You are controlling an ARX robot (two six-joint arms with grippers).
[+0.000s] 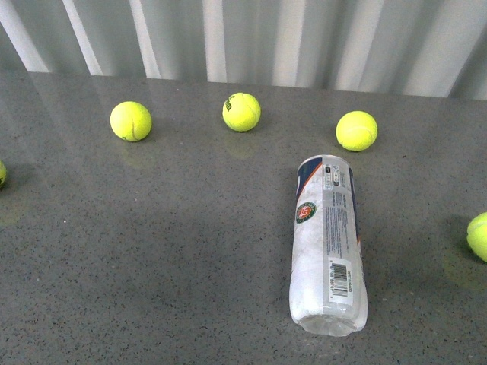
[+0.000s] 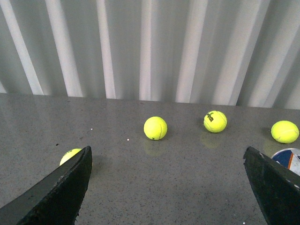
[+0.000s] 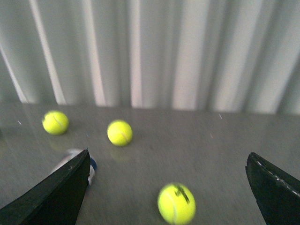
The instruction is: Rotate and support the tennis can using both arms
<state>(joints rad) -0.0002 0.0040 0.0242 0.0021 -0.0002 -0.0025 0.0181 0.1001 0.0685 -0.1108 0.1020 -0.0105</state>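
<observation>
A dark grey, finely speckled, polished counter [image 1: 137, 258] is filling most of the front view and is running back to a pale grey corrugated metal wall [image 1: 304, 38], whose vertical ribs are rising along its far edge. Soft, even light is glancing off the counter, laying faint pale reflections of the ribs near the back.

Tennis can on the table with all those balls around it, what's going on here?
Nothing is being handled yet. The tennis can lies on its side on the grey table, with three tennis balls in a row behind it. A two-armed robot is meant to turn and steady it, but neither arm shows in the front view. The left gripper and right gripper are both open and empty, neither touching the can.
</observation>
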